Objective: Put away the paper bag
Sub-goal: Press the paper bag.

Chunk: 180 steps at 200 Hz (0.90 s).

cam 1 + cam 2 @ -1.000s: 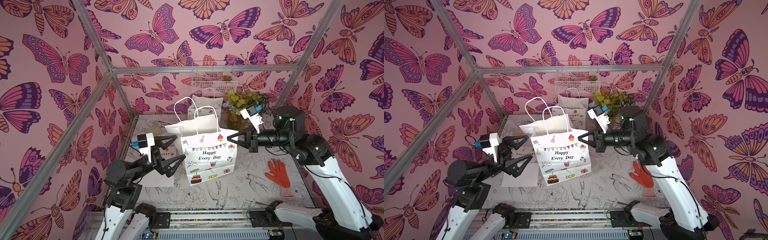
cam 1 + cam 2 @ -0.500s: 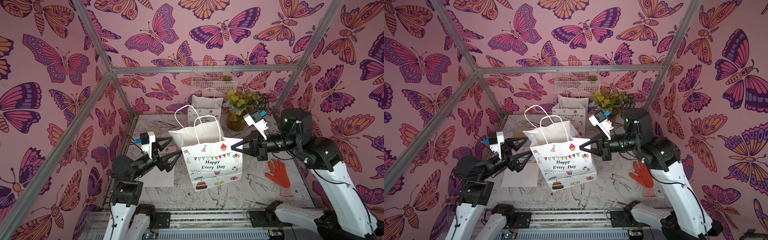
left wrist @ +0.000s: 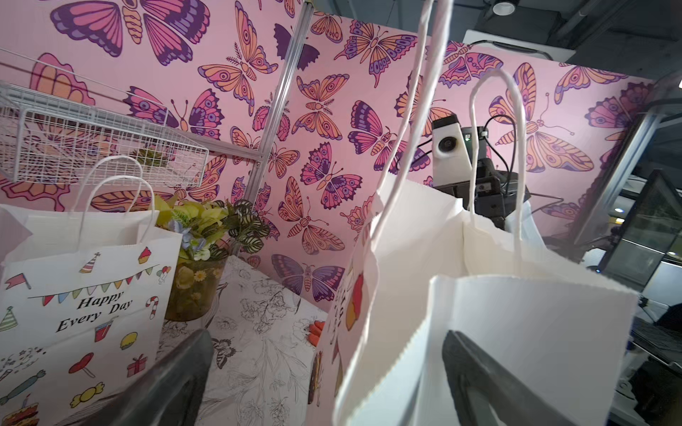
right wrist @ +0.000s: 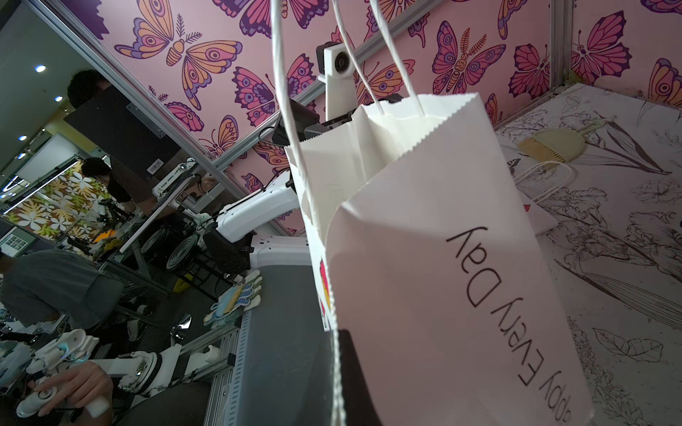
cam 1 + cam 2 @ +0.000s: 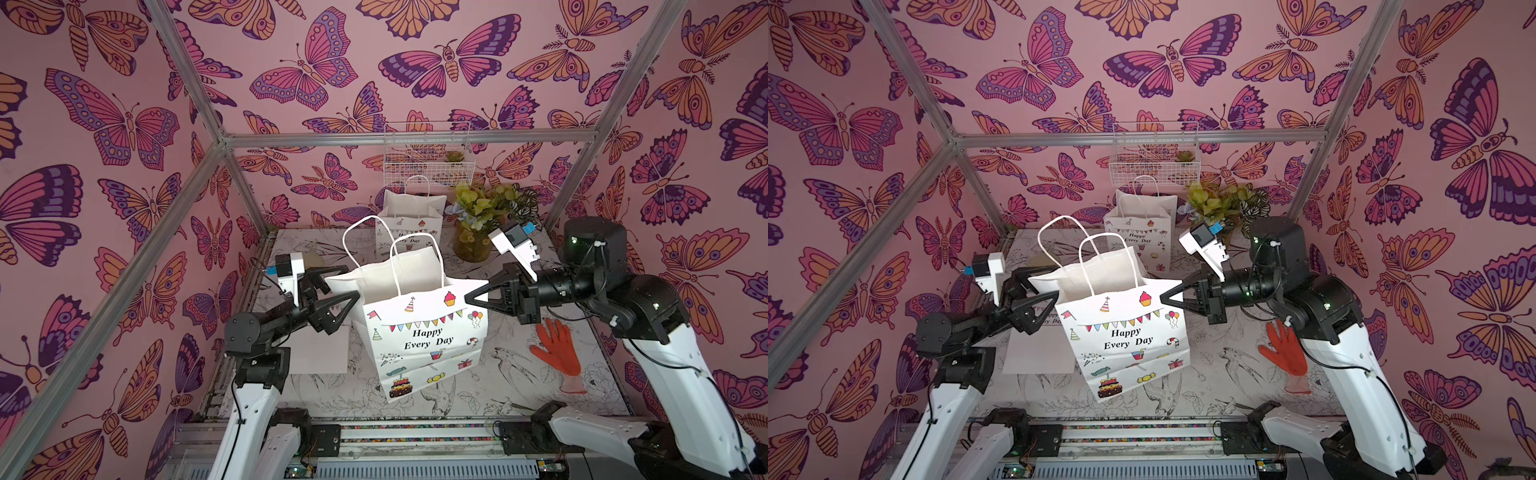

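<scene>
Floral-sketch tabletop [image 5: 519,390]: white printed paper bag [image 5: 419,345] aloft; right gripper [image 5: 471,296] clamped on right rim, left gripper [image 5: 352,282] agape astride left rim.

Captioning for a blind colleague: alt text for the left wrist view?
A white paper bag fills the foreground, its near edge inside the open end effector. Behind are a matching bag, a potted plant and a wire basket.
</scene>
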### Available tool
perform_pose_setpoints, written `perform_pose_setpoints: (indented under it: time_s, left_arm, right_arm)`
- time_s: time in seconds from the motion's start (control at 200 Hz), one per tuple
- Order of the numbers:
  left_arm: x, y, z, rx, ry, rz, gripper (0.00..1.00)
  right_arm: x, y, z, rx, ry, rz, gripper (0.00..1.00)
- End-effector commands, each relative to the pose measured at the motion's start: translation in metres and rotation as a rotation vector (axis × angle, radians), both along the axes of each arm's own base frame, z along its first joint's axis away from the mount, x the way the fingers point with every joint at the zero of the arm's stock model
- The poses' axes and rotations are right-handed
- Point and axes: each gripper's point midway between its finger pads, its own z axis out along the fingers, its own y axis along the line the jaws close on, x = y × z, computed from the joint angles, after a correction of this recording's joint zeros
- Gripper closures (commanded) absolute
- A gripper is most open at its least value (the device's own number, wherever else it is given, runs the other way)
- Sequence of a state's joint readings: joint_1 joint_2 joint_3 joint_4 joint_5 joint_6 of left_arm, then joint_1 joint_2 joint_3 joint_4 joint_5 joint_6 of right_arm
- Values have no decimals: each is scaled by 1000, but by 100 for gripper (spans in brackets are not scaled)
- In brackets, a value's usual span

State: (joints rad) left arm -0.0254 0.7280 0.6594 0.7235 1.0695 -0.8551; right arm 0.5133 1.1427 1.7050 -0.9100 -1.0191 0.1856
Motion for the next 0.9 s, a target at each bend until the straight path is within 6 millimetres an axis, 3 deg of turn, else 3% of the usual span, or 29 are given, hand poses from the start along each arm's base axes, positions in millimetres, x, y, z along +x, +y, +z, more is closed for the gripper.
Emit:
perform_pose_setpoints:
  time_s: [0.0,0.08,0.2,0.255,0.385,0.466,0.516,0.576,0.641,0.671,0.776,0.896]
  left_arm:
    - [-27,-5,15,5,-91,-93,10]
    - [-27,-5,13,12,-82,-97,26]
    - [-23,-5,11,13,-69,-93,58]
    - [-23,-5,11,11,-68,-93,65]
    - [-26,-6,14,11,-68,-102,69]
    - [-26,-6,16,7,-63,-107,86]
    - [-26,-7,17,4,-62,-112,89]
    - [-29,-9,20,3,-63,-127,80]
    - [-32,-12,22,5,-69,-149,41]
    - [-34,-13,22,4,-72,-158,30]
    - [-43,-19,25,9,-90,-204,19]
    - [-53,-27,26,18,-103,-275,15]
  right_arm:
    - [-4,-2,12,19,-32,6,100]
    - [-2,-2,14,18,-38,-6,100]
    - [3,-3,17,17,-51,-33,100]
    - [6,-3,18,18,-53,-47,100]
    - [18,-1,11,-11,-34,-87,100]
    - [24,3,5,-24,-7,-93,100]
    - [28,5,2,-29,4,-96,100]
    - [32,8,-3,-43,9,-106,100]
    - [36,10,-7,-58,4,-122,100]
    - [38,10,-8,-61,4,-129,100]
    - [44,11,-12,-76,-1,-154,100]
    - [50,11,-14,-87,-4,-182,100]
